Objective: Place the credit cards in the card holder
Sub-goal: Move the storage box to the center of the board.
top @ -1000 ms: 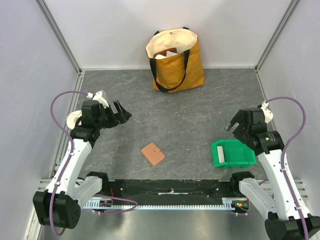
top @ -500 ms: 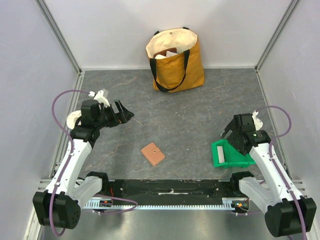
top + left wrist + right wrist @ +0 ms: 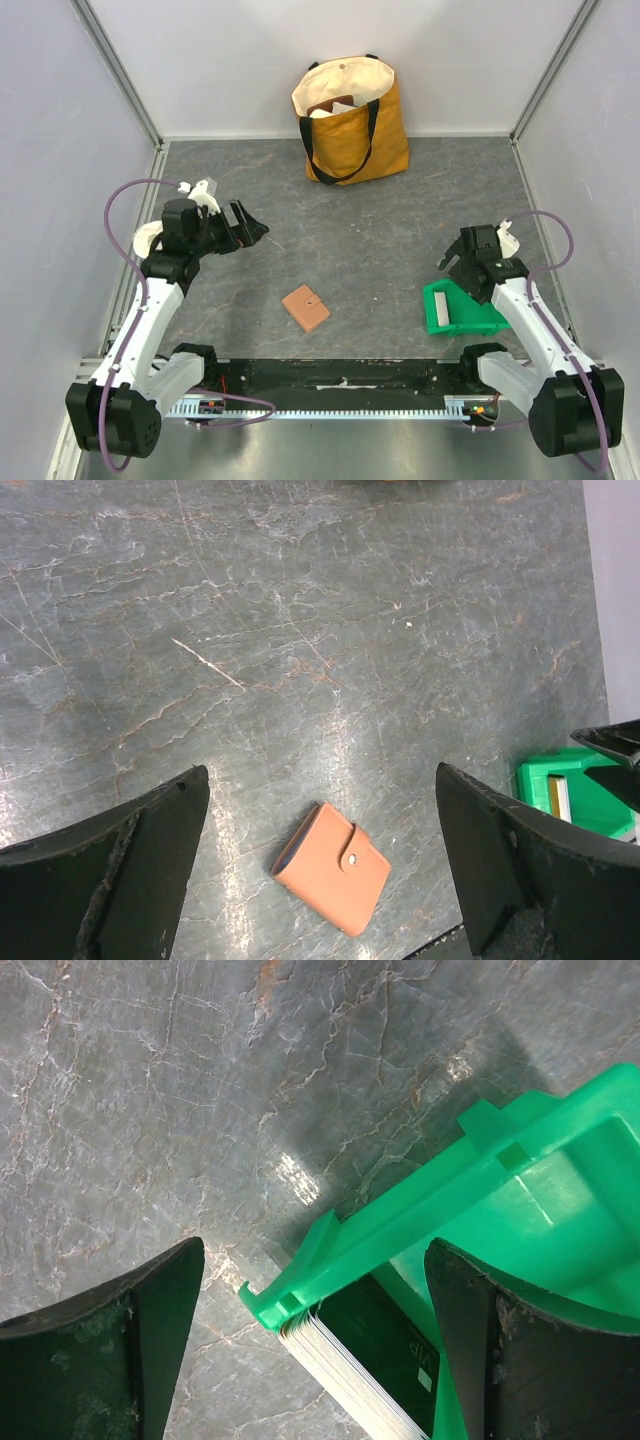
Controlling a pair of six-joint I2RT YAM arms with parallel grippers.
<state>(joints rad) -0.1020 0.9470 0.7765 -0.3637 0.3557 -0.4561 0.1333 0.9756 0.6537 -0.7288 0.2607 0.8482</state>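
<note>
1. The left arm (image 3: pixel 150 300) rises from its base along the left side of the table (image 3: pixel 380 220). Its wrist is turned toward the middle.
2. The left gripper (image 3: pixel 247 228) hangs above the table with its jaws spread wide and nothing between them.
3. The right arm (image 3: pixel 535 330) leans forward from its base, with the wrist tipped down.
4. The right gripper (image 3: pixel 452 262) hovers over the far left corner of the bin (image 3: pixel 470 310). Its jaws are wide apart and hold nothing. In the wrist view they straddle the bin's rim without touching it.
5. The card holder (image 3: pixel 305 307) lies flat on the table near the front edge, between the two arms and a little left of centre. It is closed, with its tab snapped down, and is well apart from the bin.
6. The cards (image 3: pixel 350 1375) sit stacked inside the bin against its left wall, their pale edges showing. The top card is dark.
7. The top card bears small pale letters that seem to read "VIP", upside down in the wrist view. No other writing can be read.
8. The count is two arms, two grippers, one card holder, one bin and one bag (image 3: pixel 350 120).
9. The cards are several, but the stack is too tight to count.
10. The bag stands at the back wall, yellow with black handles, well apart from everything else.
</note>
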